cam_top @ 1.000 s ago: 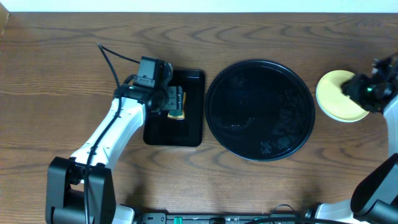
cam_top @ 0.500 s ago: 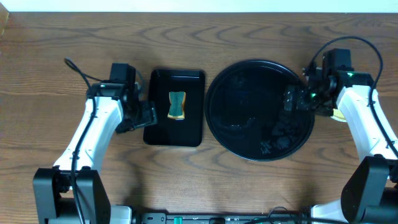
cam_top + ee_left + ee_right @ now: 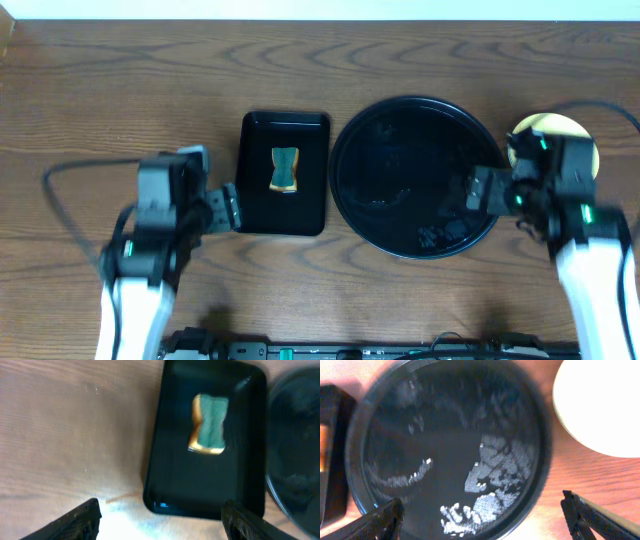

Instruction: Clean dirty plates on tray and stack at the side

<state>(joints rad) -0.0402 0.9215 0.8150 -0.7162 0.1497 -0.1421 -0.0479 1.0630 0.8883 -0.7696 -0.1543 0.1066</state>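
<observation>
The large round black tray (image 3: 415,176) sits mid-table with no plates on it; it fills the right wrist view (image 3: 445,450). A pale yellow plate (image 3: 552,132) lies on the table right of the tray, partly under my right arm, and shows at the top right of the right wrist view (image 3: 600,405). Anything beneath it is hidden, and no mint-green plate shows. My left gripper (image 3: 162,527) is open and empty, just off the near left corner of a small rectangular tray (image 3: 284,212). My right gripper (image 3: 487,520) is open and empty over the round tray's near right rim.
The small rectangular black tray (image 3: 210,495) holds a green-and-yellow sponge (image 3: 284,169), also seen in the left wrist view (image 3: 210,430). Bare wooden table lies left of it (image 3: 75,435) and in front of both trays.
Both arms have pulled back toward the near edge. The left gripper left the sponge in the small tray. The right gripper came off the yellow plate and moved over the round tray's right rim.
</observation>
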